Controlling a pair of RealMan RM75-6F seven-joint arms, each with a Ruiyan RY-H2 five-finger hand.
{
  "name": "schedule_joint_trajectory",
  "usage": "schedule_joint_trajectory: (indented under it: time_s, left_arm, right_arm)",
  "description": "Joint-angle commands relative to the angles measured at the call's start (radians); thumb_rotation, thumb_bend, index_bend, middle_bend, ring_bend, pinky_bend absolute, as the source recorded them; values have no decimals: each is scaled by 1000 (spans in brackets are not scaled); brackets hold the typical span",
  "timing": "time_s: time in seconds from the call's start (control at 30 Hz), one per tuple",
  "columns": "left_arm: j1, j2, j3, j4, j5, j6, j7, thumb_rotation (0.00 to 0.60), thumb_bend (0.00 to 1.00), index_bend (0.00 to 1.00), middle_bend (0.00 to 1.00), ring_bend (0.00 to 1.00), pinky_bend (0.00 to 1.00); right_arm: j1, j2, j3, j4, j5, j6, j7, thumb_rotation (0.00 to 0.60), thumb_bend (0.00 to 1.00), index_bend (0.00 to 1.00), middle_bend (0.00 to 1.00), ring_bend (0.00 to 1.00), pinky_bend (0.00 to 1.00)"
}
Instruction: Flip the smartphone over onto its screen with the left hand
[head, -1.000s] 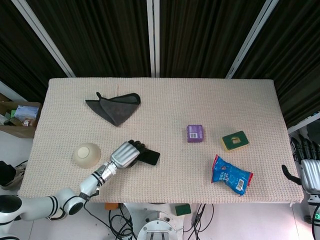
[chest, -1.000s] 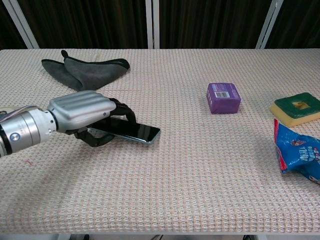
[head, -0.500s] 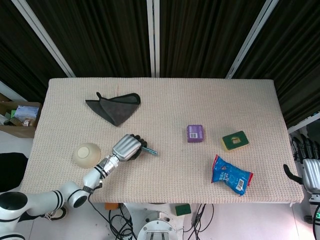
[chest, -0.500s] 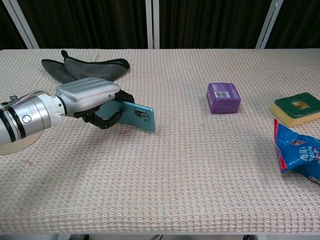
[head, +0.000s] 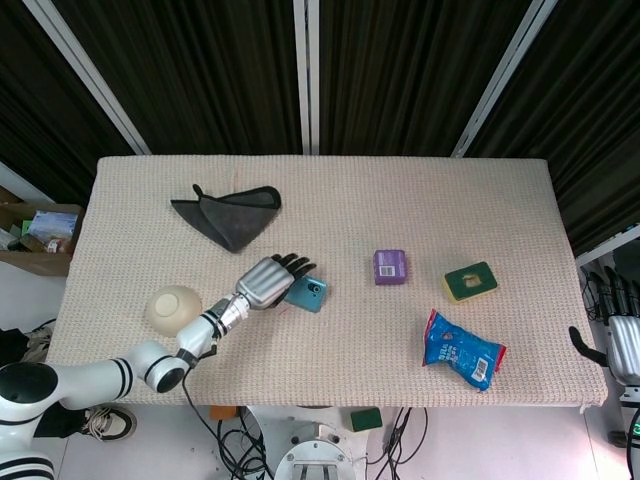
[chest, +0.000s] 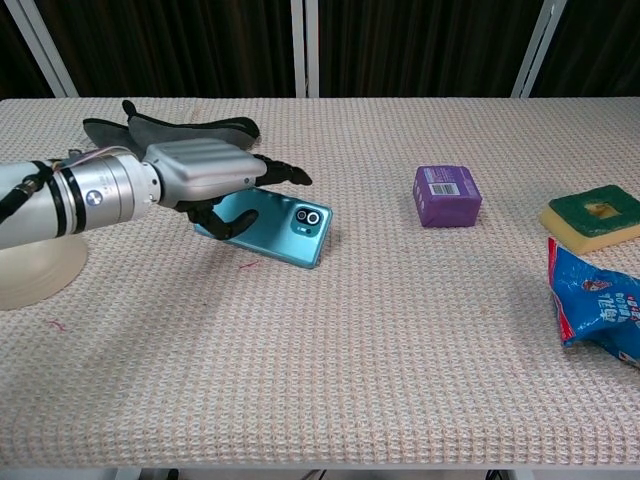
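Note:
The smartphone (head: 308, 294) lies near the table's front left with its teal back and camera facing up (chest: 285, 229). My left hand (head: 265, 281) reaches over its left end from the left. The fingers (chest: 280, 172) stretch straight out and apart above the phone, and the thumb touches its left edge. The phone's left part is hidden beneath the hand. My right hand (head: 622, 345) hangs off the table's right edge with fingers apart, holding nothing.
A cream bowl (head: 174, 308) stands left of my left hand. A grey cloth (head: 232, 212) lies behind it. A purple box (head: 390, 266), a green-and-yellow sponge (head: 470, 281) and a blue snack packet (head: 462, 350) sit on the table's right half.
The phone went from screen up in my left hand's grip, through standing on edge, to back up on the table. The fingers have since straightened and spread.

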Motion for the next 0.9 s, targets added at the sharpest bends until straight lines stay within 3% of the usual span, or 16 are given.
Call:
schedule_joint_trajectory:
  time_s: [0.03,0.1,0.17,0.3,0.4,0.53,0.67,0.9]
  left_arm:
    - [10,-16,-10,8,16,80,6,600,605,44,62,69,268]
    - [32,-5,-11,-4,24,139,18,600,582,44,62,68,265]
    - [63,14,-12,-28,28,206,40,600,496,44,62,68,264]
    - [185,76,8,-121,52,418,64,600,189,51,82,69,264]
    - [293,129,62,-166,106,579,48,600,73,62,109,69,262]
    - [433,203,149,-183,146,728,26,600,32,85,116,69,254]
    - [571,294,216,-248,91,802,28,600,11,89,109,63,232]
    - [698,338,230,-219,47,882,-8,600,2,89,89,51,203]
  right_arm:
    - [-1,0,1,2,-1,4,3,600,320,0,0,0,0]
    - [-2,1,3,4,-1,8,4,600,320,0,0,0,0]
    - [-3,0,5,7,-2,13,8,600,320,0,0,0,0]
    - [-3,-8,4,20,-3,13,13,600,320,0,0,0,0]
    - [-3,-14,1,28,-7,13,15,600,320,0,0,0,0]
    - [-3,-18,-3,36,-19,21,11,600,316,0,0,0,0]
    - [-10,-17,-14,30,-36,35,-13,600,304,0,0,0,0]
    - [-14,-18,-38,11,-44,17,-53,600,299,0,0,0,0]
